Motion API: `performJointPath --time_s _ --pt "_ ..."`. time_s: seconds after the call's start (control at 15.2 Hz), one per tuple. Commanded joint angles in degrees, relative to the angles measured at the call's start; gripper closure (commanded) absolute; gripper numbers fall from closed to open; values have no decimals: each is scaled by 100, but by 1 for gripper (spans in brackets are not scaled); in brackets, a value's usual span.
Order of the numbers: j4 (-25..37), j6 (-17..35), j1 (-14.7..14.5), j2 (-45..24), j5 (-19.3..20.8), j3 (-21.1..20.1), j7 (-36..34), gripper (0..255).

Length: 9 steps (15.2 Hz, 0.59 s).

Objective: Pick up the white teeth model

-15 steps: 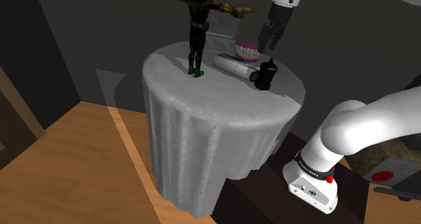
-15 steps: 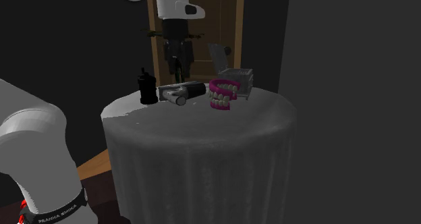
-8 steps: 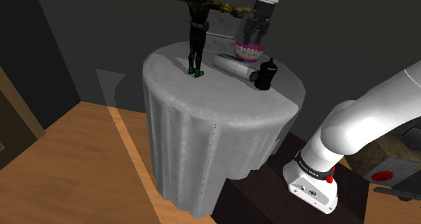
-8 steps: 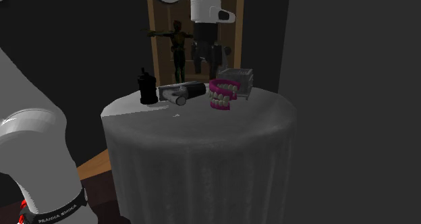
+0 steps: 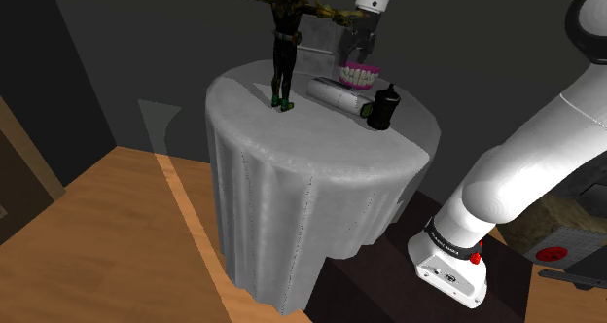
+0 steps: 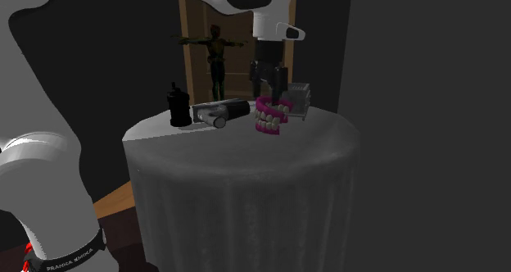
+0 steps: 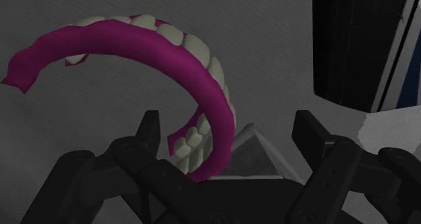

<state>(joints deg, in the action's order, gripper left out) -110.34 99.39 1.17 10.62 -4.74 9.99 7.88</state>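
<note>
1. Bench (image 5: 321,165), round and draped in grey cloth, carries everything.
2. White arm (image 5: 525,165) reaches over its far edge in the shoulder view.
3. Dark figure (image 5: 283,49) stands upright, arms outstretched.
4. Black end effector (image 7: 229,131) hangs low over the teeth model (image 7: 169,50), fingers spread either side of its gum arc, not clasping it.
5. Magenta-gummed teeth model rests on the cloth beside a lying grey cylinder (image 5: 334,95), near a black bottle (image 5: 382,107).

Shoulder cam sits high beside the arm (image 5: 516,175), looking down and left over the round table (image 5: 311,175). Second cam's lower, about tabletop height, also close by the arm, facing a door frame (image 6: 190,65). Both catch the same tabletop. Wrist cam's right up against the teeth model (image 7: 182,61).
</note>
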Motion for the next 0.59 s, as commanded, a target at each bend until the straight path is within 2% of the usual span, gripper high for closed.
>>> performJointPath --time_s 0.0,0.2,0.26,0.53 --pt "-114 140 3 -28 -6 6 21 0" --pt "-236 260 3 -27 -8 6 32 0" --pt "-238 261 4 -26 -8 7 33 255" --pt "-242 265 5 -27 -8 8 36 255"
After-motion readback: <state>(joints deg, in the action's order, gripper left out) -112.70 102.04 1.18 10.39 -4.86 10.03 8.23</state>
